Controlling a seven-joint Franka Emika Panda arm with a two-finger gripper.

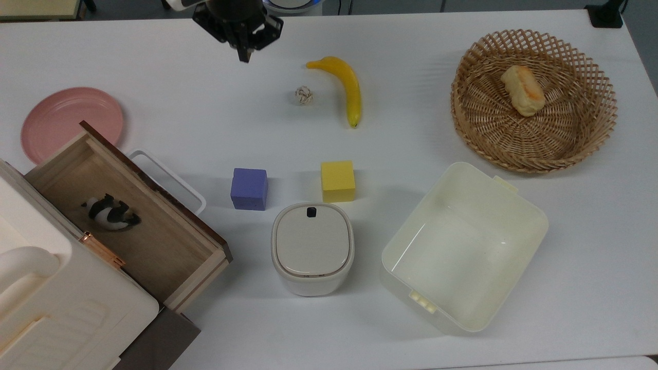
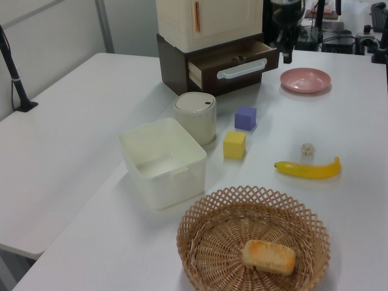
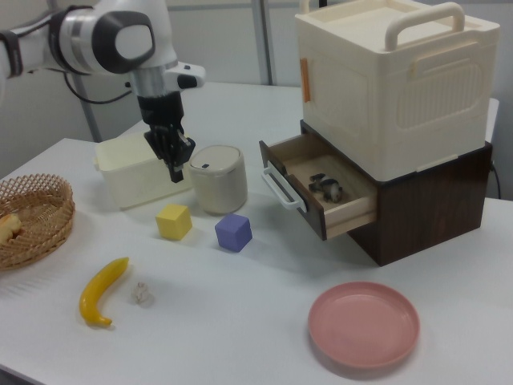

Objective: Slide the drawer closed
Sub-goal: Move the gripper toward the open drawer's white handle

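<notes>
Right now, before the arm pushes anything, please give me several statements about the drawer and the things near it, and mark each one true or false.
1. The drawer stands open. True.
2. A small black-and-white toy lies inside the drawer. True.
3. The gripper touches the drawer's white handle. False: it hangs apart from it, over bare table.
4. The banana lies in the wicker basket. False: it lies on the table; the basket holds a bread roll.
5. The pink plate holds nothing. True.
</notes>
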